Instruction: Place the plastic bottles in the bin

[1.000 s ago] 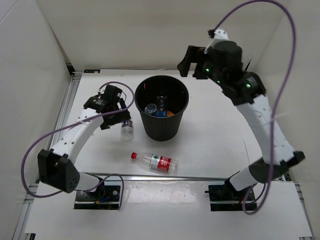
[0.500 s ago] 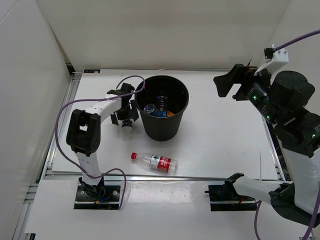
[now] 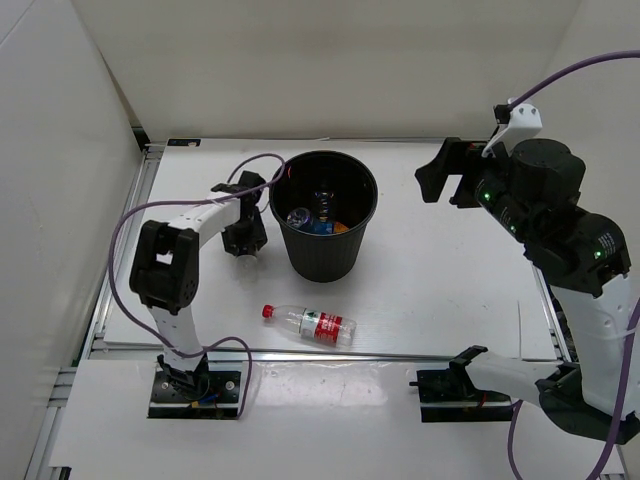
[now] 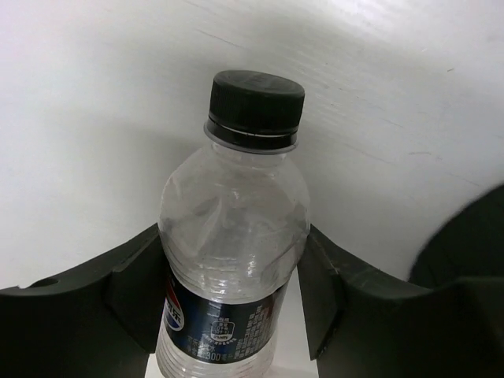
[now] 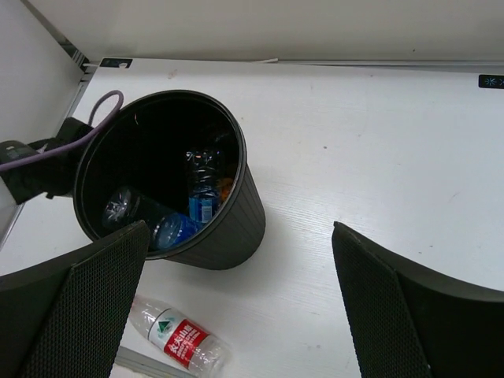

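Inside the bin [image 3: 325, 262] we see several plastic bottles [image 5: 203, 206], so most of the job looks done. Just left of it our left tool [image 3: 245, 238] grasps the dark-labelled bottle [image 4: 232, 236], the red-labelled bottle [image 3: 310, 323] lies on the desk [image 3: 450, 290] in front, and our right tool [image 3: 442, 180] hangs released, empty.

Between the matt black plastic fingers [image 4: 130, 287] of the left gripper [image 4: 230, 268], the dark-labelled bottle [image 4: 232, 205] is clear, glossy, dimpled plastic with a ribbed matt cap [image 4: 255, 106]. The table [image 4: 94, 102] beyond is matt white, faintly grained. The bin [image 5: 236, 224] has a ribbed black plastic wall.
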Available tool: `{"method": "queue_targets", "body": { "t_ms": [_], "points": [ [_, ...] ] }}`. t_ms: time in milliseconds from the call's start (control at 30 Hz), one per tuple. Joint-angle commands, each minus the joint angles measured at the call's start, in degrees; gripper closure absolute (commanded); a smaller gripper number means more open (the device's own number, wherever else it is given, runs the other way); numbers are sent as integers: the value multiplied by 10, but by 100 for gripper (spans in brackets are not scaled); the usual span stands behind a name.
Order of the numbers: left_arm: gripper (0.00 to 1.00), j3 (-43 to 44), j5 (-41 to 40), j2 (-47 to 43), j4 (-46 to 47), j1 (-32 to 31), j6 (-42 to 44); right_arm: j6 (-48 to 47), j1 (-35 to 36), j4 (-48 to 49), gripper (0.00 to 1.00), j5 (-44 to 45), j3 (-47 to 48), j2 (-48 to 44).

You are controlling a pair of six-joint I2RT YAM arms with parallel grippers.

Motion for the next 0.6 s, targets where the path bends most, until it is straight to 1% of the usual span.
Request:
{"method": "queue_targets", "body": {
  "t_ms": [0, 33, 100, 133, 200, 233, 300, 333, 367, 400, 433, 467, 500, 567],
  "points": [
    [64, 47, -42, -97, -31, 12, -13, -2, -1, 7, 0, -7, 0, -3],
    [64, 89, -47, -107, -41, 12, -13, 4, -1, 12, 0, -13, 0, 2],
    [64, 138, -58, -122, -68, 18, -19, 4, -1, 12, 0, -13, 0, 8],
    [64, 192, -58, -129, -76, 24, -24, 4, -1, 12, 0, -18, 7, 9],
    [64, 263, -58, -120, -110, 24, -19, 9, -1, 12, 0, -18, 12, 14],
    [64, 348, -58, -112, -125, 24, -19, 9, -1, 12, 0, -18, 12, 14],
    [64, 439, -41, -87, -158, 24, -19, 9, -1, 12, 0, -18, 12, 19],
    [64, 508, -25, -82, -159, 24, -19, 14, -1, 12, 0, -18, 12, 19],
    [64, 529, -7, -82, -149, 24, -30, 14, -1, 12, 0, -18, 12, 19],
    [64, 536, 40, -91, -132, 24, -36, 14, -1, 12, 0, -18, 5, 19],
    [62, 530, 67, -101, -76, 24, -43, 19, -1, 12, 0, -18, 5, 19],
    [62, 495, 95, -112, -43, 17, -51, 19, -1, 12, 0, -18, 0, 19],
    [61, 476, 140, -122, -12, 12, -68, 19, -1, 12, 0, -18, 0, 19],
    [61, 463, 162, -128, 18, -20, -74, 25, -1, 12, 0, -18, 0, 19]
  ]
}}
